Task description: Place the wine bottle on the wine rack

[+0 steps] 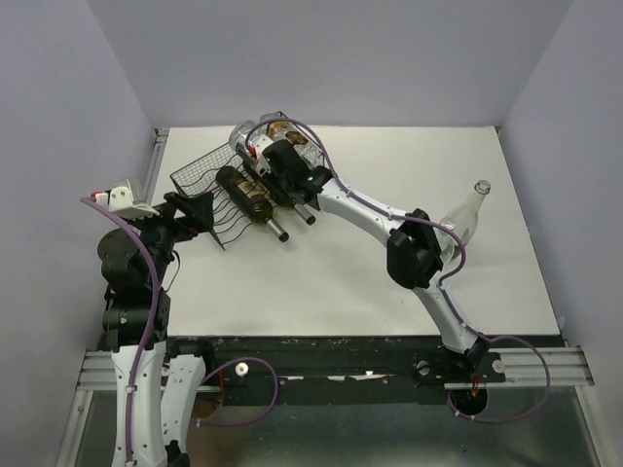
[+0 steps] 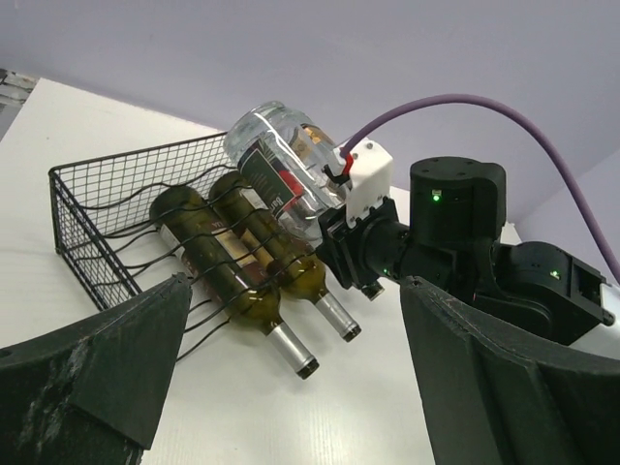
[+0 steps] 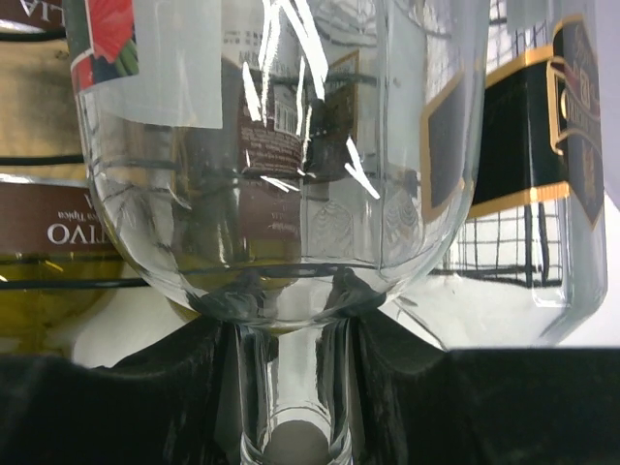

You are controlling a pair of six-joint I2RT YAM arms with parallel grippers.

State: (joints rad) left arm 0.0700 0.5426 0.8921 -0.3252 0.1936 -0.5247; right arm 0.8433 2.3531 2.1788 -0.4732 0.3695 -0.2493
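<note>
Top view: rack [image 1: 200, 173] sitting at eleven o'clock on the table [image 1: 341, 282], two dark bottles [image 1: 248, 197] lying in it. The right gripper [image 1: 277, 163] is clenching a clear bottle [image 1: 245, 139] by the neck at the rack's two o'clock.
Left wrist view: left gripper [image 2: 295, 320] gaping wide, grasping nothing, facing the rack; clear bottle tilting base-up beside the dark bottles.
Right wrist view: clear bottle's neck sitting pinched in the right gripper.

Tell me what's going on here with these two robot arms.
The right claw is shut on the neck of a clear wine bottle, holding it at the wine rack beside two dark bottles lying there. The left claw hangs open near the rack, holding nothing. Another clear bottle sits on the table.
</note>
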